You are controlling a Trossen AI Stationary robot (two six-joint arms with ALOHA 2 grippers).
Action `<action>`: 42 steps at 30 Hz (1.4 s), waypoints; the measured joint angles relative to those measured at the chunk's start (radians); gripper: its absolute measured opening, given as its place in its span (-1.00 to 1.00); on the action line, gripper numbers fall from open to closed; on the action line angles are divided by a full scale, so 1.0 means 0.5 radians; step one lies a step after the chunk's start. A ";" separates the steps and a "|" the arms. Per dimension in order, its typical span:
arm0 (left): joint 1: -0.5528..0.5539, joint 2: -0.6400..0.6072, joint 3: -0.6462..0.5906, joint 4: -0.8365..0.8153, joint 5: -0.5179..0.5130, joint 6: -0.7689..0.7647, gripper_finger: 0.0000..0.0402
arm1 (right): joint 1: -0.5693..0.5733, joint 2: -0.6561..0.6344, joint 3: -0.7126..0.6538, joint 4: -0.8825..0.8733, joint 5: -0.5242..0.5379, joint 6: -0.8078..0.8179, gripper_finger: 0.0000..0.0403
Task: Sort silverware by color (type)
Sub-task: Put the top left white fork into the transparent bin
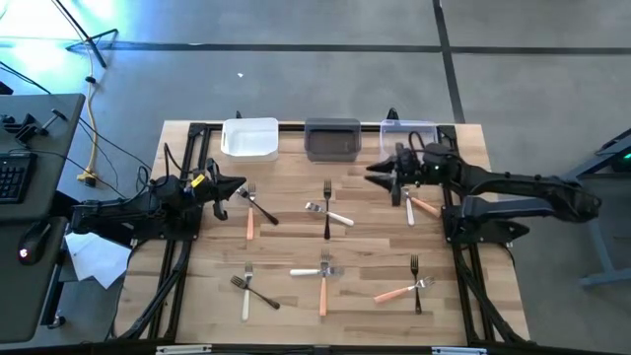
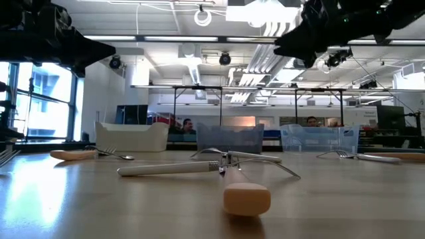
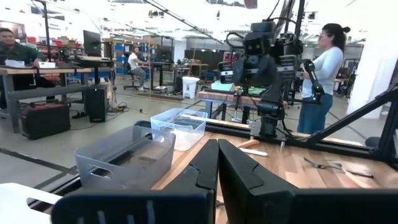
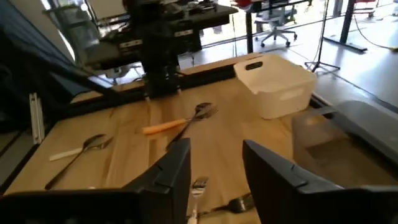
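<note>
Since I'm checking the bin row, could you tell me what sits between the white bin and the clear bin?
From above, the grey bin sits between the white bin and the clear bin.

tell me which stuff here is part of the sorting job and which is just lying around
Part of the job:
- forks scattered over the table, with black, orange or white handles
- white bin, grey bin, clear bin
- right gripper, open
- left gripper, shut

Lying about:
- keyboard
- papers
- yellow cable
</note>
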 joint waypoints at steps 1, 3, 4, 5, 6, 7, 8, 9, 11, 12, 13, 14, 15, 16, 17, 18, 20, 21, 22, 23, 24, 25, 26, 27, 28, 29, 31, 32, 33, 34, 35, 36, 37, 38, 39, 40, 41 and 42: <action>0.000 0.000 0.000 0.000 0.000 0.003 -0.98 | 0.053 0.023 0.032 -0.033 0.051 -0.001 -0.32; 0.000 0.000 0.000 0.000 -0.001 0.010 -0.98 | 0.155 0.071 0.103 -0.140 0.166 -0.001 -0.31; 0.000 0.000 0.000 0.000 -0.005 0.012 -0.98 | 0.204 0.100 0.143 -0.190 0.235 0.007 -0.31; 0.000 0.000 0.000 0.000 -0.018 0.012 -0.98 | 0.253 0.130 0.182 -0.238 0.304 0.015 -0.30; 0.000 0.000 0.000 0.000 -0.035 0.013 -0.98 | 0.302 0.163 0.222 -0.284 0.370 0.023 -0.30; 0.000 0.000 0.000 0.000 -0.045 0.016 -0.98 | 0.347 0.201 0.263 -0.328 0.425 0.038 -0.30; 0.000 0.000 0.000 -0.001 -0.047 0.029 -0.98 | 0.389 0.242 0.304 -0.373 0.464 0.065 -0.30; 0.000 0.001 0.000 -0.001 -0.047 0.046 -0.99 | 0.425 0.284 0.346 -0.422 0.490 0.086 -0.30; 0.000 0.001 0.000 -0.002 -0.046 0.061 -0.99 | 0.482 0.371 0.437 -0.532 0.496 0.128 -0.30; 0.000 0.001 0.000 -0.002 -0.046 0.059 -0.99 | 0.504 0.420 0.485 -0.583 0.496 0.154 -0.30; 0.000 0.001 0.000 -0.002 -0.046 0.046 -0.99 | 0.518 0.468 0.532 -0.640 0.495 0.180 -0.30; 0.000 0.001 0.000 -0.002 -0.046 0.026 -0.99 | 0.528 0.518 0.580 -0.699 0.493 0.214 -0.30; 0.000 0.001 0.001 -0.002 -0.045 0.011 -0.99 | 0.532 0.572 0.634 -0.753 0.488 0.243 -0.30; 0.000 0.001 0.001 -0.002 -0.046 0.001 -0.99 | 0.536 0.626 0.688 -0.809 0.481 0.264 -0.30; 0.000 0.001 0.001 -0.002 -0.046 -0.014 -0.99 | 0.538 0.681 0.742 -0.868 0.478 0.277 -0.29; 0.000 0.002 0.001 -0.002 -0.046 -0.033 -0.99 | 0.538 0.741 0.801 -0.930 0.476 0.291 -0.28; 0.000 0.002 0.002 0.004 -0.047 -0.038 -0.99 | 0.538 0.866 0.910 -1.070 0.467 0.332 -0.25; 0.000 0.002 0.002 0.018 -0.052 -0.021 -0.99 | 0.538 0.934 0.965 -1.130 0.464 0.340 -0.23; 0.000 0.003 0.002 0.038 -0.063 0.007 -0.99 | 0.538 1.000 1.015 -1.195 0.464 0.347 -0.22; -0.001 0.002 0.002 0.061 -0.074 0.030 -0.99 | 0.538 1.066 1.066 -1.258 0.463 0.352 -0.20; -0.001 0.002 0.003 0.075 -0.081 0.043 -0.99 | 0.538 1.134 1.117 -1.323 0.463 0.366 -0.19; -0.001 0.002 0.003 0.082 -0.088 0.045 -0.99 | 0.538 1.200 1.170 -1.393 0.463 0.368 -0.18; -0.001 0.003 0.003 0.086 -0.090 0.045 -0.99 | 0.538 1.264 1.220 -1.461 0.463 0.367 -0.16; -0.001 0.003 0.003 0.088 -0.090 0.044 -0.99 | 0.538 1.328 1.267 -1.517 0.457 0.363 -0.15; -0.001 0.003 0.003 0.085 -0.089 0.044 -0.99 | 0.538 1.390 1.310 -1.564 0.441 0.340 -0.13; -0.001 0.003 0.003 0.072 -0.085 0.045 -0.99 | 0.538 1.446 1.347 -1.599 0.431 0.322 -0.11; -0.001 0.003 0.003 0.013 -0.080 0.044 -0.99 | 0.538 1.552 1.411 -1.618 0.415 0.277 -0.05; -0.001 0.003 0.003 -0.011 -0.081 0.043 -0.99 | 0.538 1.599 1.437 -1.624 0.402 0.248 -0.02; -0.001 0.003 0.003 -0.026 -0.081 0.037 -0.99 | 0.538 1.645 1.461 -1.634 0.394 0.220 0.01; -0.001 0.003 0.003 -0.032 -0.089 0.025 -0.99 | 0.538 1.687 1.483 -1.648 0.385 0.205 0.05; -0.001 0.003 0.003 -0.032 -0.093 0.012 -0.99 | 0.538 1.725 1.503 -1.652 0.365 0.186 0.08; -0.001 0.003 0.003 -0.031 -0.095 0.005 -0.99 | 0.534 1.761 1.522 -1.651 0.348 0.159 0.11; -0.001 0.003 0.003 -0.030 -0.095 -0.003 -0.99 | 0.530 1.789 1.538 -1.653 0.343 0.146 0.13; -0.001 0.003 0.003 -0.028 -0.096 -0.002 -0.99 | 0.523 1.816 1.551 -1.654 0.343 0.126 0.15; -0.001 0.003 0.003 -0.028 -0.097 0.008 -0.99 | 0.522 1.843 1.560 -1.649 0.344 0.120 0.17; -0.001 0.003 0.003 -0.025 -0.097 0.028 -0.99 | 0.521 1.870 1.564 -1.650 0.358 0.118 0.17; 0.000 0.003 0.003 -0.023 -0.098 0.049 -0.99 | 0.521 1.897 1.565 -1.654 0.375 0.118 0.17; 0.000 0.003 0.003 -0.017 -0.098 0.065 -0.99 | 0.521 1.924 1.565 -1.656 0.380 0.119 0.17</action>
